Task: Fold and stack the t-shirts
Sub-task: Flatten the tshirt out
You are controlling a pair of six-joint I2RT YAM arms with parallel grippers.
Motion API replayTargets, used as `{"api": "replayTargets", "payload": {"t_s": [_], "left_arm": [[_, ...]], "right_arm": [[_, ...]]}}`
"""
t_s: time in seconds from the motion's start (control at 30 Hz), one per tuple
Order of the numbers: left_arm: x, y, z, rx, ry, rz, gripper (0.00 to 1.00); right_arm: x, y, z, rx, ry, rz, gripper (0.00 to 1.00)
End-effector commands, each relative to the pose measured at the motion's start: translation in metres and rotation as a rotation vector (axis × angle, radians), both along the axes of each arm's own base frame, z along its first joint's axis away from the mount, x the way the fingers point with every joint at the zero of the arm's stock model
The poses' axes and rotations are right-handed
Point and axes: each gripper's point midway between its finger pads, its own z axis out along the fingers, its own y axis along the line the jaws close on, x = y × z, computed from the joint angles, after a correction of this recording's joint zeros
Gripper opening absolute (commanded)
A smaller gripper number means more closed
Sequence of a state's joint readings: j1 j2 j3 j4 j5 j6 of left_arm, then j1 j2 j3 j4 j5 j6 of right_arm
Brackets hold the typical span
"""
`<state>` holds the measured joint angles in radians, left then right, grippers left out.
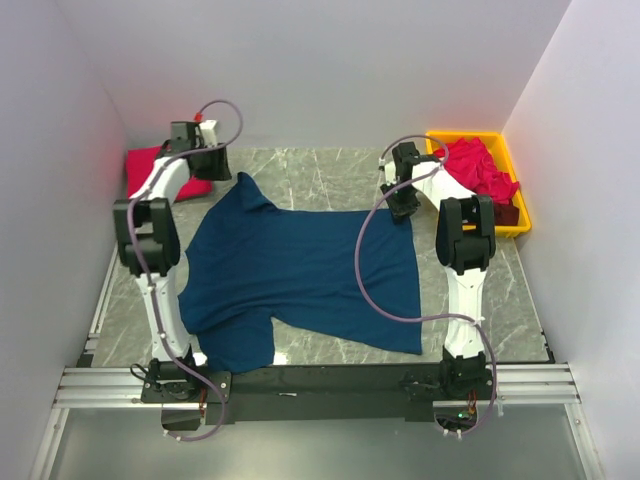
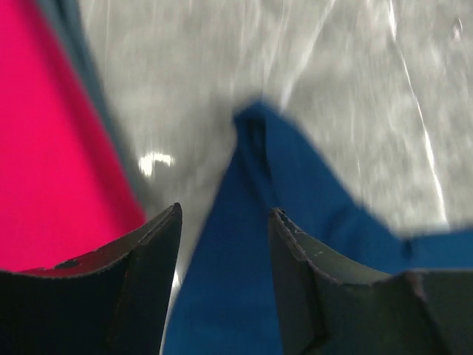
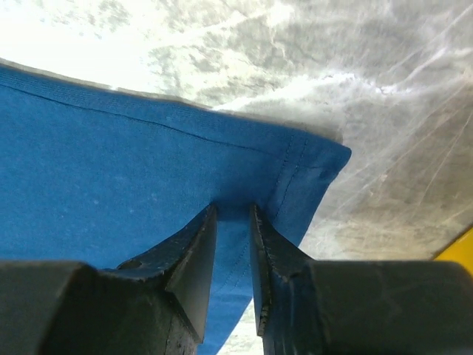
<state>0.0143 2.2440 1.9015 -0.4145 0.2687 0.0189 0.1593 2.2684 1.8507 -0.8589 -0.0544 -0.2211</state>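
Observation:
A navy blue t-shirt (image 1: 300,275) lies spread flat across the marble table, with one sleeve pointing to the far left and one to the near left. My left gripper (image 1: 222,168) hovers by the far sleeve, open, and the sleeve's tip (image 2: 295,185) lies just ahead of its jaws (image 2: 226,210). My right gripper (image 1: 403,205) is at the shirt's far right hem corner (image 3: 310,163). Its fingers (image 3: 233,208) stand a narrow gap apart, tips pressed onto the cloth. A red-pink t-shirt (image 1: 150,170) lies folded at the far left (image 2: 52,148).
A yellow bin (image 1: 520,228) stands at the far right, holding bunched red-pink shirts (image 1: 480,170) and a dark maroon one (image 1: 507,213). Its corner shows in the right wrist view (image 3: 462,244). White walls close in the table on three sides.

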Motion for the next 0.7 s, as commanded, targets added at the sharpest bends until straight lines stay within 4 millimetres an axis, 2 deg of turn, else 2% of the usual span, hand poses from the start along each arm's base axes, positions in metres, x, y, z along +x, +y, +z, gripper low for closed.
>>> {"api": "replayTargets", "payload": {"t_s": [0.0, 0.07, 0.13, 0.27, 0.3, 0.33, 0.53, 0.67], "left_arm": [[-0.03, -0.022, 0.059, -0.132, -0.051, -0.061, 0.56], [-0.048, -0.031, 0.046, -0.174, 0.019, -0.057, 0.57], [-0.059, -0.039, 0.037, -0.233, 0.066, -0.051, 0.62], [-0.064, -0.043, 0.012, -0.286, 0.152, 0.037, 0.6], [-0.066, -0.054, 0.007, -0.283, 0.172, 0.041, 0.58], [-0.065, -0.051, -0.004, -0.27, 0.197, 0.086, 0.57], [-0.062, -0.055, -0.024, -0.233, 0.233, 0.17, 0.43], [-0.065, -0.058, -0.037, -0.2, 0.265, 0.205, 0.43]], "right_arm": [[0.02, 0.008, 0.047, 0.056, -0.151, 0.004, 0.32], [0.025, 0.013, 0.055, 0.078, -0.171, -0.004, 0.33], [0.025, 0.016, 0.056, 0.095, -0.157, -0.007, 0.33], [0.028, 0.02, 0.06, 0.112, -0.158, -0.007, 0.32], [0.028, 0.021, 0.06, 0.115, -0.156, -0.007, 0.32], [0.028, 0.021, 0.06, 0.117, -0.156, -0.007, 0.32], [0.022, 0.021, 0.053, 0.119, -0.141, -0.012, 0.32], [0.023, 0.021, 0.052, 0.118, -0.141, -0.014, 0.32]]}}
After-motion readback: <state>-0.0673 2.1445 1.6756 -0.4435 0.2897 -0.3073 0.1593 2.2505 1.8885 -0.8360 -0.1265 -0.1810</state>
